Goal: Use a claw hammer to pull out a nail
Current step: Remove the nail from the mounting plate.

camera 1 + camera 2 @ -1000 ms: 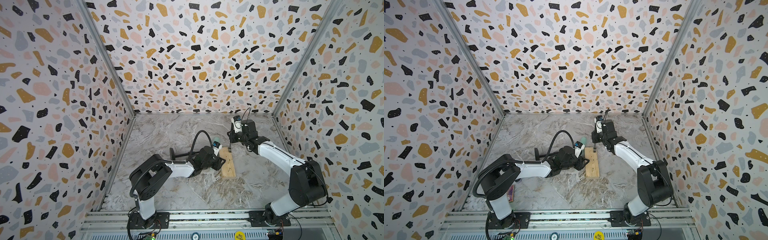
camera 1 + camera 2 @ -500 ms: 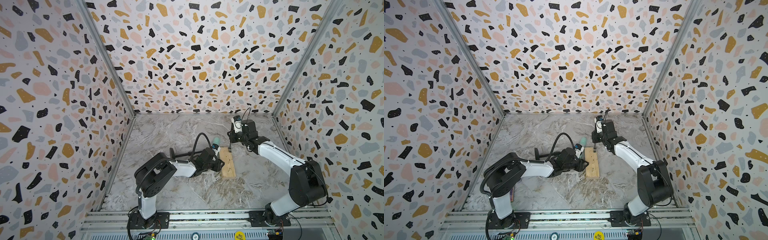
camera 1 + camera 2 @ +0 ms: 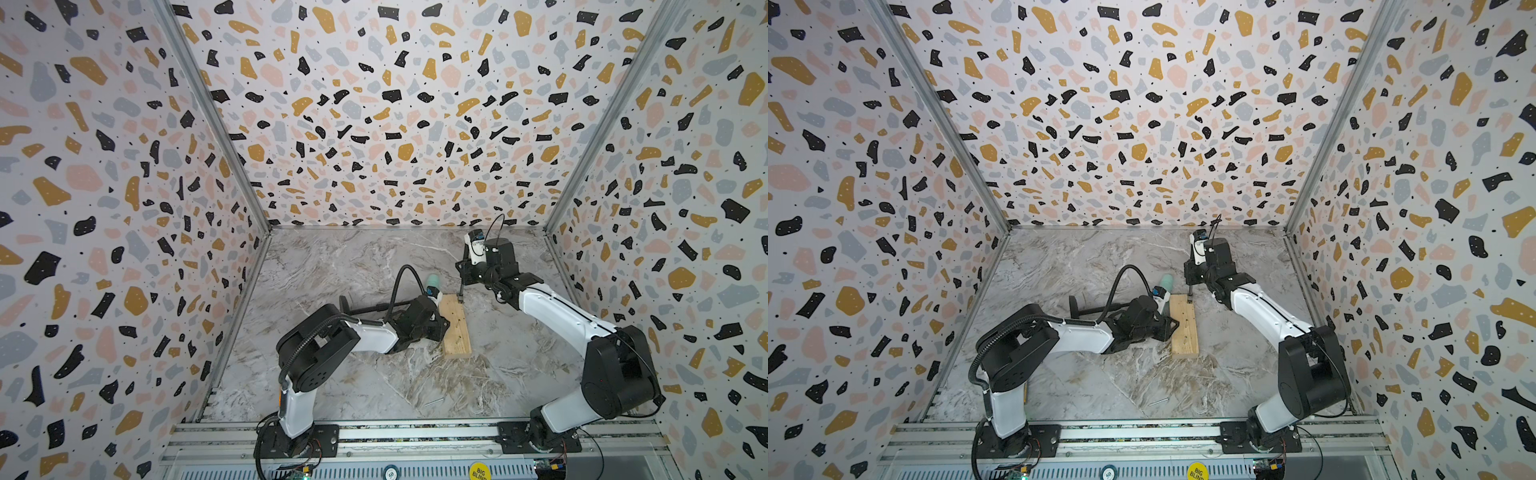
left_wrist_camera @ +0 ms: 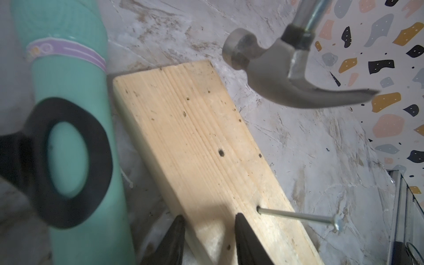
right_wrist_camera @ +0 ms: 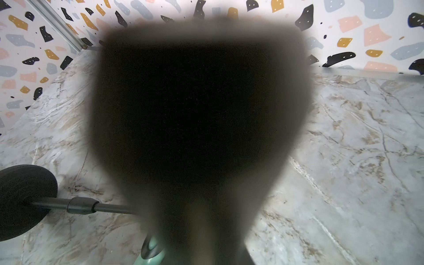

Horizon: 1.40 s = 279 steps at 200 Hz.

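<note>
the claw hammer, slim black handle and silvery forked head, hangs head-down by the far corner of the pale wooden block, clamped in the right gripper. the left gripper, half open and holding nothing, straddles the block's edge beside a leaning thin silvery nail.

Marble tabletop: wooden block, mint-green stick, black rod, loose nail.
</note>
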Each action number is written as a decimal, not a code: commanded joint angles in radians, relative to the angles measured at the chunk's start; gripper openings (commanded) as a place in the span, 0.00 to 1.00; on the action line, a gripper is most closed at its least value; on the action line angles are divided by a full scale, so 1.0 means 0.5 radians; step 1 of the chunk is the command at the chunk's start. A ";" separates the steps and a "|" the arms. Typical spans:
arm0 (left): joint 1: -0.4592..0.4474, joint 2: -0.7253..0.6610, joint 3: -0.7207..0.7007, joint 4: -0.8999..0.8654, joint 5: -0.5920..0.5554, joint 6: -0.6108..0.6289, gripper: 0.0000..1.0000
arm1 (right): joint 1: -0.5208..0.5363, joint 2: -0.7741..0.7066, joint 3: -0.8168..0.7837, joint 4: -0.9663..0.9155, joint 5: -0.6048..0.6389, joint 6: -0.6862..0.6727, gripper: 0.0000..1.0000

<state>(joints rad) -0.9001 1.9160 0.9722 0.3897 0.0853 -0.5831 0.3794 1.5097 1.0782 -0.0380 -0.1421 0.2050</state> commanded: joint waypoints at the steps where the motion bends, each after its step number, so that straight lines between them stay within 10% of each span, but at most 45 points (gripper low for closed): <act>1: -0.025 0.091 -0.008 -0.152 -0.078 -0.009 0.37 | 0.037 -0.119 -0.025 0.016 -0.008 0.028 0.00; 279: -0.042 0.126 0.013 -0.181 -0.051 -0.009 0.36 | 0.361 -0.603 -0.998 1.081 0.387 -0.226 0.00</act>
<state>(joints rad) -0.9108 1.9247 0.9764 0.4034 0.0624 -0.5991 0.5476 1.2575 0.5690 0.4721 0.0391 0.1028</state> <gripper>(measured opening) 0.362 0.192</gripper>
